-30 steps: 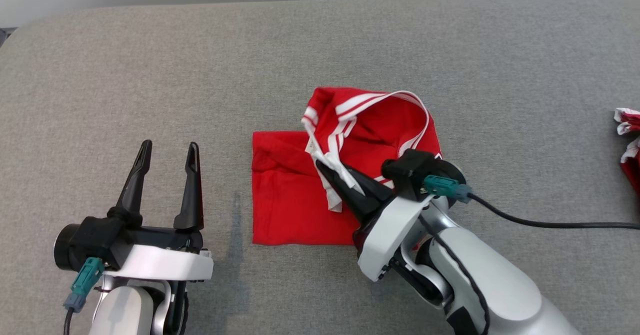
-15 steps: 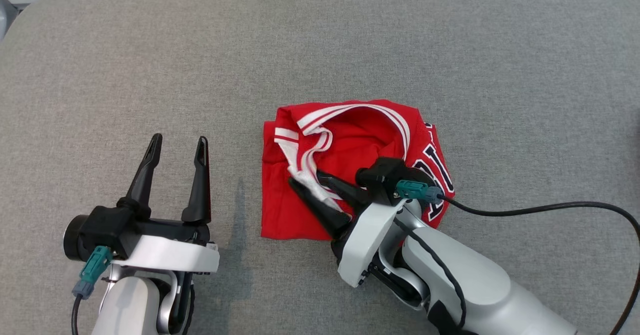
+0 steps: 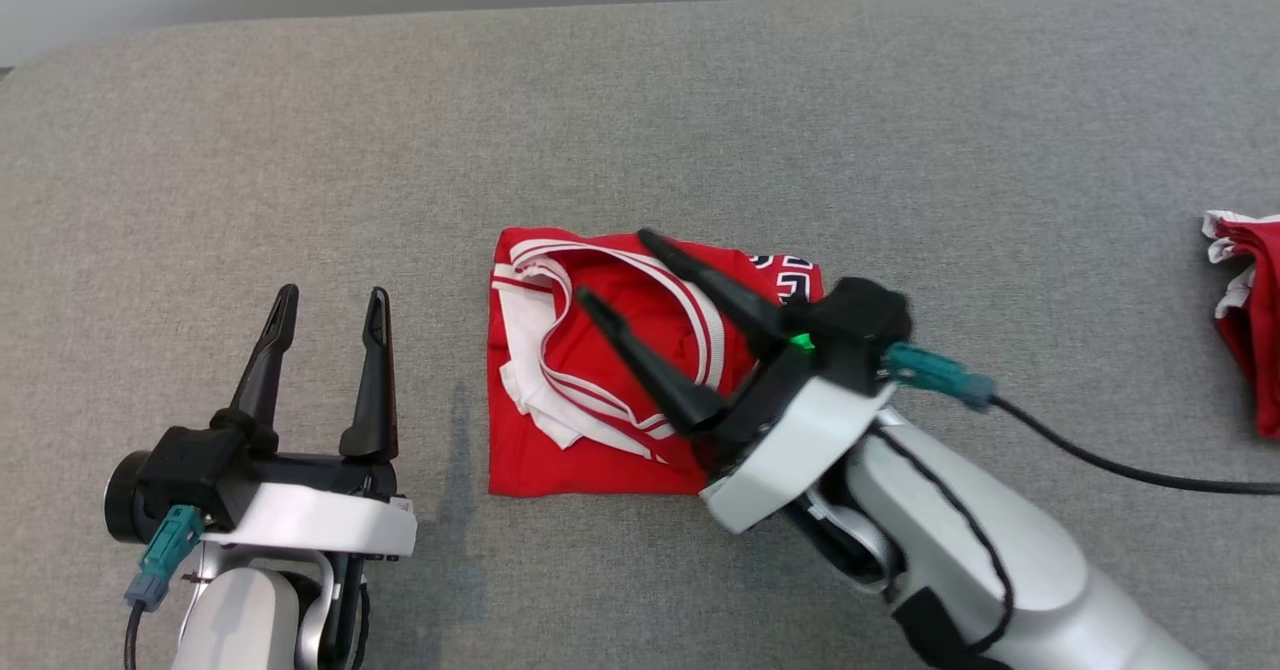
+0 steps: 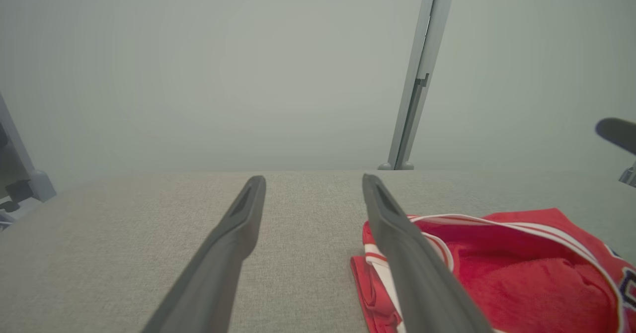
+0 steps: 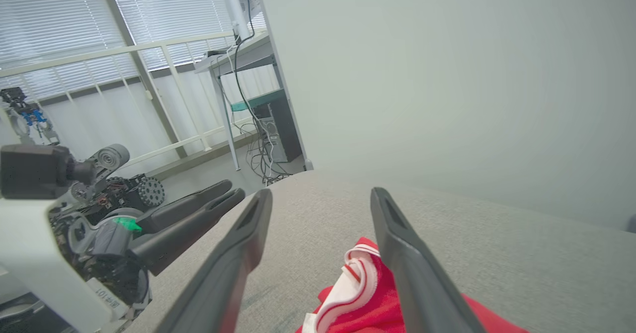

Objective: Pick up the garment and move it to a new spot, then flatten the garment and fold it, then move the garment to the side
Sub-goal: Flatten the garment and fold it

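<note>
I am hovering my wide, empty right pincer (image 3: 614,265) directly over the folded red white-trimmed jersey (image 3: 540,450) lying on the grey cloth desk (image 3: 300,150), my wide left pincer (image 3: 332,295) idling further left.

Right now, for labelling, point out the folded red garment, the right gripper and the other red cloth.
folded red garment (image 3: 545,460), head view, lower left corner.
right gripper (image 3: 614,265), head view, between its fingertips.
other red cloth (image 3: 1255,310), head view, red middle.

Red-white cloth (image 3: 1255,350) at right edge of grey tabletop (image 3: 300,150)
</note>
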Robot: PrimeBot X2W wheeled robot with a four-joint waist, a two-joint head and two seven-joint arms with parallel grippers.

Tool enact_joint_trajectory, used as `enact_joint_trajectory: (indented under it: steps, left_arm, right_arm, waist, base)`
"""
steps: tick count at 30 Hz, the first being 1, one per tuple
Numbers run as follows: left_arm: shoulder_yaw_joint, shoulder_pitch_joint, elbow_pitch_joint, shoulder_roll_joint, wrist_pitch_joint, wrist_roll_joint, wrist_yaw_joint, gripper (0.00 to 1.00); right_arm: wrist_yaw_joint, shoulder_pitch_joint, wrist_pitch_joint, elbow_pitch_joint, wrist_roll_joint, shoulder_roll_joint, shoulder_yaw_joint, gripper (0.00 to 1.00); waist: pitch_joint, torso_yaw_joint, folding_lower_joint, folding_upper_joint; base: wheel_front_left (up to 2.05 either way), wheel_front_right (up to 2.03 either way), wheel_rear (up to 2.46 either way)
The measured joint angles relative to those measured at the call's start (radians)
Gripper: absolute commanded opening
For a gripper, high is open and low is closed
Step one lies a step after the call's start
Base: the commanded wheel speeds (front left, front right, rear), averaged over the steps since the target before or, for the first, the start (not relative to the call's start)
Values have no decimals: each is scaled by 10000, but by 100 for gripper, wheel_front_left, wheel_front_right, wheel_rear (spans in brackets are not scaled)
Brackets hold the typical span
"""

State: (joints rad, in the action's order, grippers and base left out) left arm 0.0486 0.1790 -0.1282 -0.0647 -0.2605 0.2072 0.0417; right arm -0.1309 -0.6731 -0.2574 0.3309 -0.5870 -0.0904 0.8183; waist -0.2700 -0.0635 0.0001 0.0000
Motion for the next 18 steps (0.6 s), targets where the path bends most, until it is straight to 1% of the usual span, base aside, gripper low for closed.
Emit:
enact_joint_trajectory:
  steps: [3, 7, 10, 14, 15, 16, 17, 18]
  left_arm:
    - [-113, -128, 4, -36, 2, -35, -2, 100]
    - [-224, -268, 59, -82, 2, -82, -6, 100]
    - [-270, -351, 63, -117, 0, -127, -4, 100]
    - [-268, -478, 36, -140, 0, -140, -4, 100]
    - [-278, -522, 27, -150, 2, -140, -6, 100]
    - [-278, -522, 27, -150, 2, -140, -6, 100]
    - [-293, -562, 19, -171, 0, -140, -6, 100]
    - [-291, -600, 13, -186, 0, -140, -10, 100]
  right_arm:
    - [0, 723, -40, -690, 570, -458, -1413, 100]
    - [0, 1839, -46, -1344, 1333, -763, -3348, 100]
    - [0, 2659, -46, -1605, 1825, -959, -4539, 100]
    - [0, 3568, -23, -1850, 2345, -1141, -5776, 100]
    - [0, 3787, -10, -1908, 2447, -1195, -6046, 100]
    - [0, 3787, -10, -1908, 2447, -1195, -6046, 100]
    - [0, 4190, 36, -1992, 2679, -1298, -6533, 100]
    - [0, 4370, 96, -2048, 2755, -1317, -6727, 100]
  waist:
    - [139, 183, 0, 0]
    - [334, 398, 0, 0]
    - [484, 521, -1, 0]
    - [694, 627, 0, 0]
    - [744, 645, -1, 0]
    - [744, 645, -1, 0]
    - [843, 676, 0, 0]
    - [895, 689, 0, 0]
  base:
    - [0, 0, 0]
    - [0, 0, 0]
    - [0, 0, 0]
    - [0, 0, 0]
    - [0, 0, 0]
    - [0, 0, 0]
    - [0, 0, 0]
    - [0, 0, 0]
